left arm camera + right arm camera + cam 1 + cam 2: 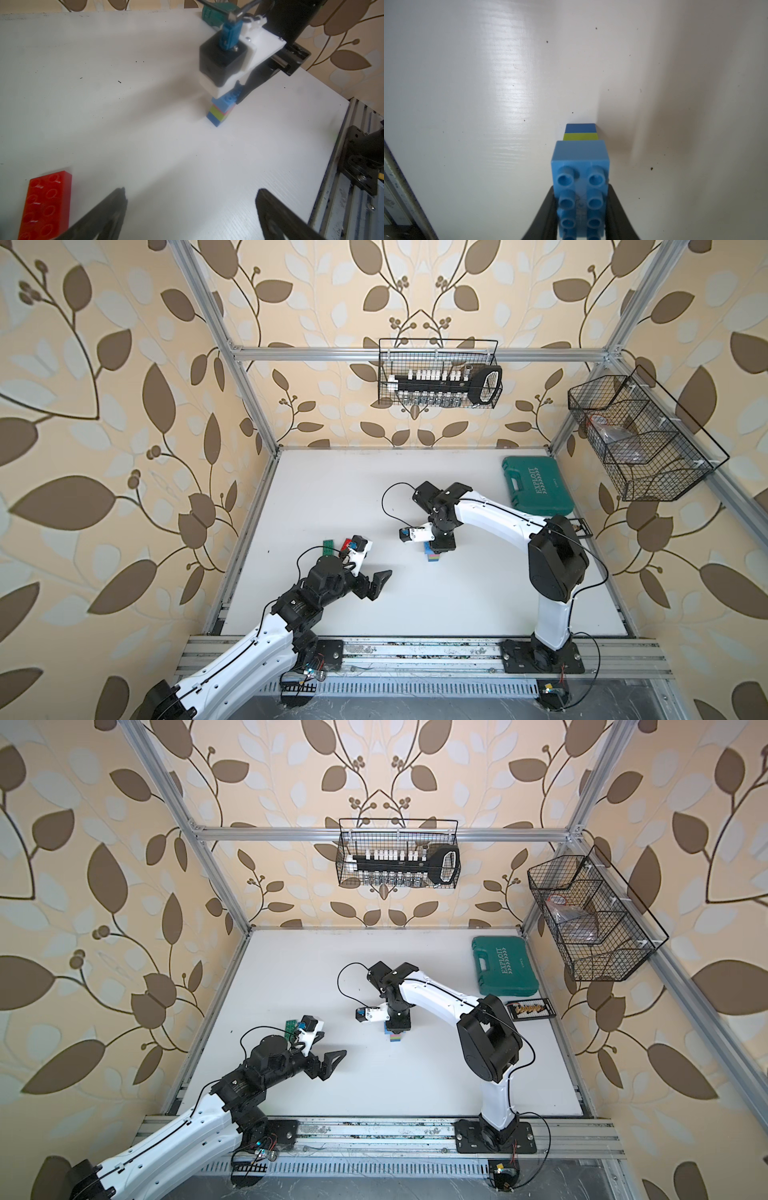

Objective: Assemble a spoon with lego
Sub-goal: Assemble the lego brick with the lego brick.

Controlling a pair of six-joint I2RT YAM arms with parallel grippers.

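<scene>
The spoon stands as a short upright stack [433, 558] [395, 1038] [218, 116] of blue, lime and pink lego bricks at mid-table. A light blue brick [580, 164] [223, 100] sits on top of it. My right gripper [581, 188] [439, 548] [397, 1027] points straight down and is shut on that brick's sides. My left gripper [192, 192] [372, 568] [328, 1047] hangs open and empty to the left of the stack. Beside it lie a red brick [46, 205] [344, 544] and a dark green brick [330, 549] [291, 1026].
A teal tool case [538, 485] [505, 965] lies at the back right, with a small black tray [532, 1009] in front of it. Wire baskets [438, 373] [640, 435] hang on the back and right walls. A metal rail [415, 651] runs along the front edge.
</scene>
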